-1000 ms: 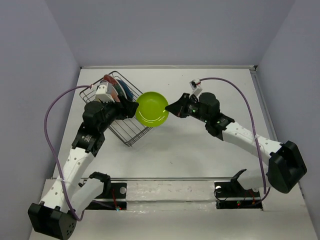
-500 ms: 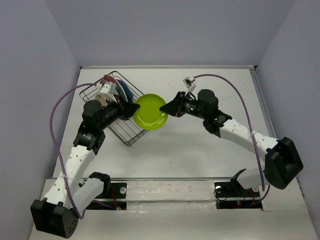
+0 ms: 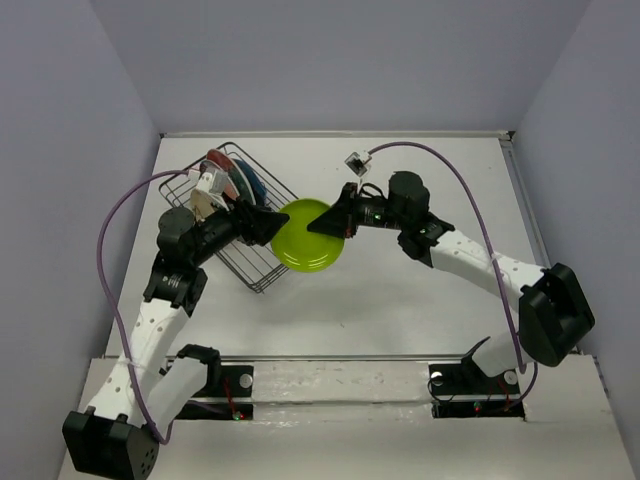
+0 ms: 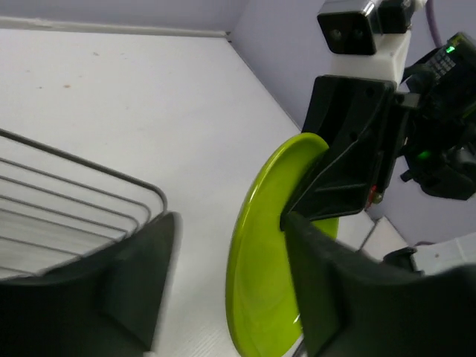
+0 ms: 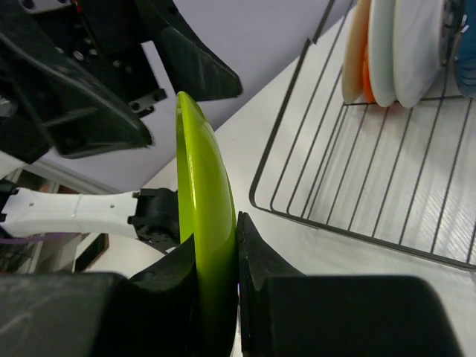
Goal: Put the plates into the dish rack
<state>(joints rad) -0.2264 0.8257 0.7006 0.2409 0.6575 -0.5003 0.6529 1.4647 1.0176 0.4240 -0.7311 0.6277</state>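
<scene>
The lime green plate (image 3: pixel 310 238) hangs on edge above the table just right of the dish rack (image 3: pixel 247 262). My right gripper (image 3: pixel 320 222) is shut on its upper right rim; in the right wrist view (image 5: pixel 216 232) both fingers press the plate (image 5: pixel 195 163). My left gripper (image 3: pixel 268 222) is open at the plate's left side. In the left wrist view (image 4: pixel 229 223) the plate (image 4: pixel 271 260) stands between its spread fingers, close to the right finger (image 4: pixel 327 297). Several other plates (image 3: pixel 228 180) stand in the rack's far end, beige, orange and white ones (image 5: pixel 387 44) among them.
The rack's near half (image 5: pixel 387 171) holds no plates; its front rim (image 4: pixel 111 175) lies below the left gripper. Grey walls enclose the table on three sides. The right gripper's cable (image 3: pixel 480 200) arcs over the right half.
The right gripper has held the green plate roughly in place beside the rack. The left gripper has come forward, and the plate's left rim now sits between its open fingers.
</scene>
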